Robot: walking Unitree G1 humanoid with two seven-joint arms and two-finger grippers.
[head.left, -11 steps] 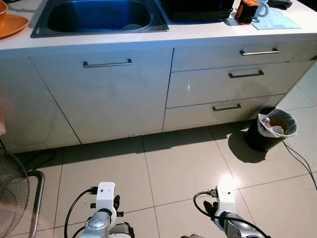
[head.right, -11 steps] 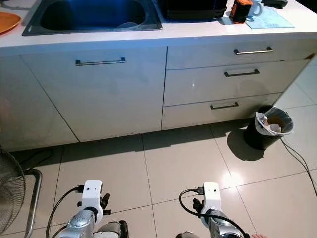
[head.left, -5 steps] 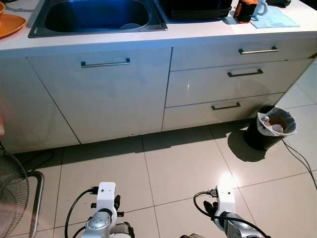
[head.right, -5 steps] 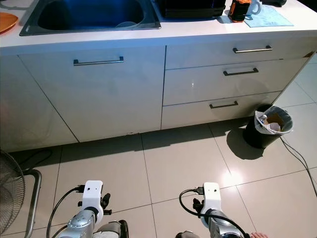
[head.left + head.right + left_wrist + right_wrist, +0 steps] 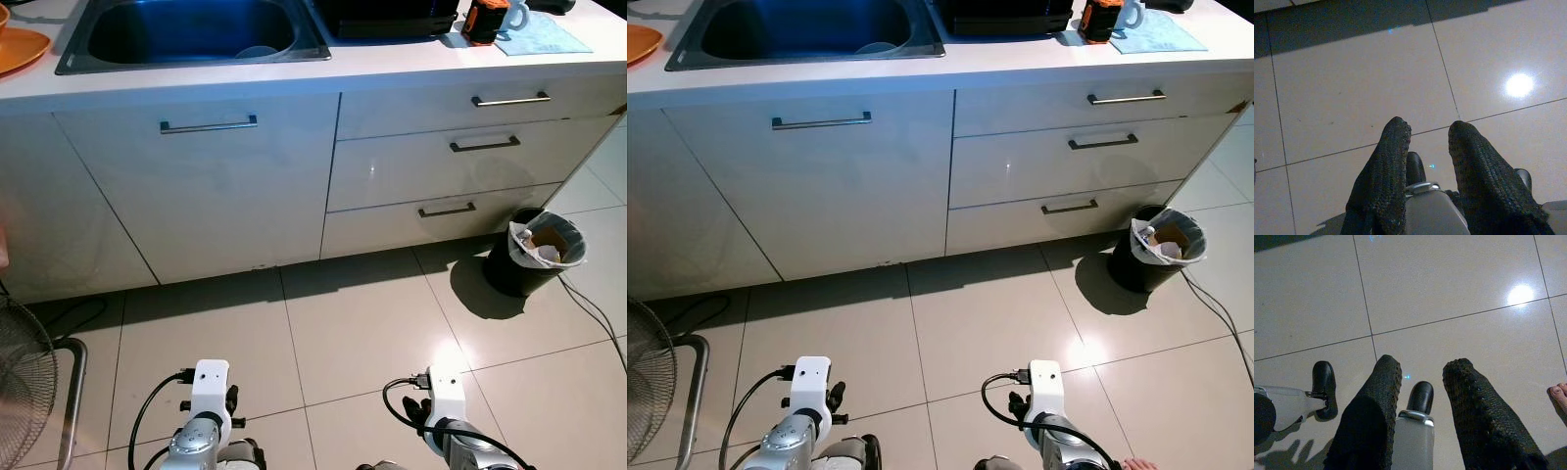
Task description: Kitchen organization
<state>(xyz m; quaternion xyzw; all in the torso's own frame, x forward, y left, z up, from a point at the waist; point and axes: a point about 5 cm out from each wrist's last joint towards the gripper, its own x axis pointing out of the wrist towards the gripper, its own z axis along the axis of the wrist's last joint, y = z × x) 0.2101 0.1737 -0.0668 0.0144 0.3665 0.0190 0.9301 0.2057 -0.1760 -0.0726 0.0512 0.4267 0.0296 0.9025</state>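
I stand on a tiled floor (image 5: 353,323) facing a white kitchen counter (image 5: 294,83), both arms hanging low and holding nothing. Going left to right along the counter: an orange plate (image 5: 22,47) at the far end, a steel sink (image 5: 191,34) with a pale dish in it, a dark appliance (image 5: 392,15), then an orange-and-black object (image 5: 487,20) beside a white mug (image 5: 514,14) on a blue cloth (image 5: 544,37). Below are a cupboard door (image 5: 206,186) and three drawers (image 5: 451,162). A lined bin (image 5: 541,250) stands on the floor at far right.

My left gripper (image 5: 1427,142) and right gripper (image 5: 1422,377) both have their jaws parted and empty.

I judge the step is approaching the counter; I should step closer and square up before raising an arm.

The right wrist view adds a person's bare toes (image 5: 1559,394) just beside me.
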